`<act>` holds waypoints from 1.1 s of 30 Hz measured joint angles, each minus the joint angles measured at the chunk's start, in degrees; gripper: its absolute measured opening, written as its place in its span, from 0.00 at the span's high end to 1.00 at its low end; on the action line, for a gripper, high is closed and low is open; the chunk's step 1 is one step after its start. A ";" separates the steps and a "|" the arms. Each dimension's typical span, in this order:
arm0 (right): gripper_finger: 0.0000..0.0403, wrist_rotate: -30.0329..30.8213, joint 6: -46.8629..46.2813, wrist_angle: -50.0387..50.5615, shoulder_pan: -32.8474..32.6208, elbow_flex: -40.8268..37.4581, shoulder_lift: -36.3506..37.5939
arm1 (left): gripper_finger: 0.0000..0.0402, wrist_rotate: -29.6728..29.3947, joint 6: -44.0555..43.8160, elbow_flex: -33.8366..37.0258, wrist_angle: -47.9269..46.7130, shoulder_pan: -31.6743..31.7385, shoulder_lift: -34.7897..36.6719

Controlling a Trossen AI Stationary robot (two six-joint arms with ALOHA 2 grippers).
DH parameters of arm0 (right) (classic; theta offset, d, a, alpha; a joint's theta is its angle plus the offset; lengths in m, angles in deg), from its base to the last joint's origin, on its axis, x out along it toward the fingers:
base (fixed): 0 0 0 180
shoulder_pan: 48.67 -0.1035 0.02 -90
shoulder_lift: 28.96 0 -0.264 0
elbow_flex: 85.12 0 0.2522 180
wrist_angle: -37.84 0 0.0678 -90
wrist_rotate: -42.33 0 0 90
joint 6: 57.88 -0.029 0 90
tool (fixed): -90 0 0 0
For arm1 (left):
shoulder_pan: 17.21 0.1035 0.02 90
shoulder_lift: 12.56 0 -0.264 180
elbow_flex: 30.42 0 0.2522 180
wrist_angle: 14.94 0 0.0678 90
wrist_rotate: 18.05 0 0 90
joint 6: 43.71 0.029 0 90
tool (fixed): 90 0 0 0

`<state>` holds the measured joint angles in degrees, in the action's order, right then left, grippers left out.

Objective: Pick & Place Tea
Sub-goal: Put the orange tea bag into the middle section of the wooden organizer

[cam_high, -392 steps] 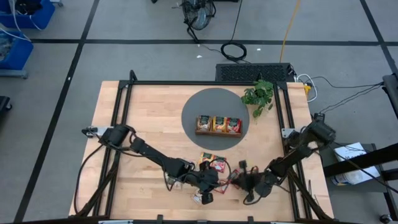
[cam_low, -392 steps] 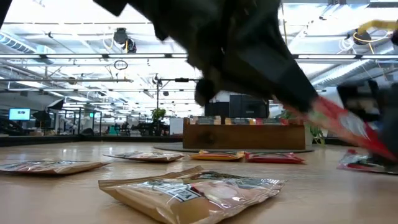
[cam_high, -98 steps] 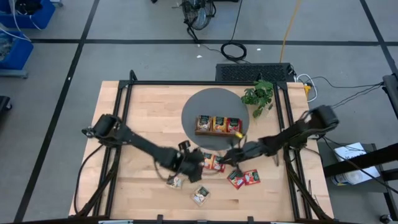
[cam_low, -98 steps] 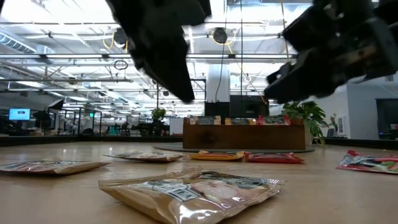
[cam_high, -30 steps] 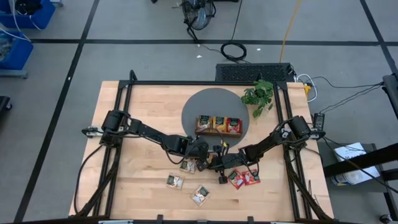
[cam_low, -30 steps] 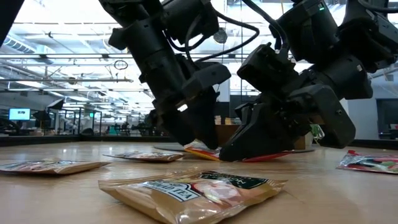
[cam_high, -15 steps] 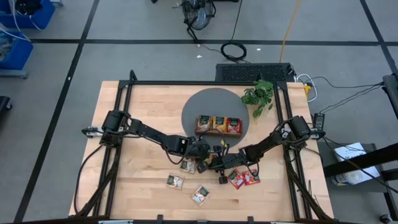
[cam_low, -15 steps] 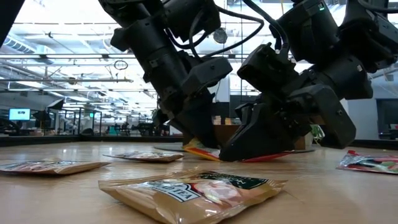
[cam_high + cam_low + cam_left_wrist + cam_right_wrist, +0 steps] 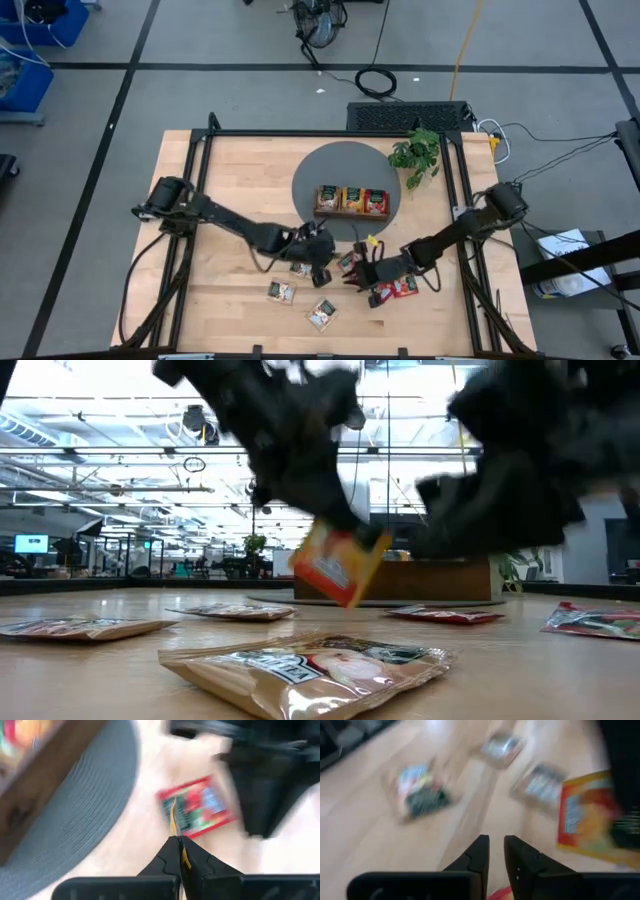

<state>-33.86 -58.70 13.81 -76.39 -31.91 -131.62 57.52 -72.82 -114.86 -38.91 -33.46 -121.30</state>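
My left gripper (image 9: 322,268) is shut on an orange-yellow tea packet (image 9: 340,565) and holds it above the table. The left wrist view shows this packet edge-on (image 9: 173,820). A red packet (image 9: 197,812) lies flat on the wood below it and also shows in the high view (image 9: 348,262). My right gripper (image 9: 358,275) hovers just to the right of my left gripper, its fingers (image 9: 480,852) a little apart and empty. The wooden tray (image 9: 352,201) holds several packets and stands on the round grey mat (image 9: 320,170). My left gripper pinches the orange-yellow packet by one edge (image 9: 173,827) between its two fingers. The fingers come from above, slanting down. The packet hangs tilted below the fingers (image 9: 350,538), lifted clear of the table.
Several loose packets lie on the wood: beige ones (image 9: 281,291) (image 9: 322,314) (image 9: 300,268) near the front and two red ones (image 9: 395,289) at the right. A green plant (image 9: 417,152) stands at the mat's far right. The black frame rails (image 9: 195,200) run along both sides.
My left gripper has risen and drawn a little toward the table's near edge, lifting the orange-yellow packet clear of the table; it now hangs tilted. My right gripper has risen off the red packet and moved toward the near right. The red packet stays flat on the wood.
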 joint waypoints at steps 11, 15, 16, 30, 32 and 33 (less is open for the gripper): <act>0.67 11.96 -1.99 10.18 -5.02 -0.75 10.32 | 0.99 -13.79 1.88 -0.04 4.52 -10.49 1.46; 0.59 11.99 -4.93 8.46 -5.05 -2.99 12.83 | 0.99 -17.15 0.11 -0.02 6.51 -12.29 1.44; 0.58 11.99 -5.47 7.95 -4.98 -3.47 13.01 | 1.00 -17.32 0.37 -0.02 7.31 -12.60 1.44; 0.44 8.32 -4.41 -2.62 -3.70 -6.30 13.06 | 1.00 -15.74 -0.63 0.02 11.75 -12.16 -2.56; 0.45 8.43 -4.47 -2.74 -3.19 -6.30 13.06 | 1.00 -15.56 -0.44 -0.04 12.42 -12.00 -2.82; 0.45 8.42 -4.45 -2.74 -2.97 -6.30 13.06 | 1.00 -15.24 -0.06 -0.02 12.74 -11.94 -2.91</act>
<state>-25.44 -63.15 11.08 -79.36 -38.22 -118.56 42.28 -72.88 -114.88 -26.17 -45.39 -124.21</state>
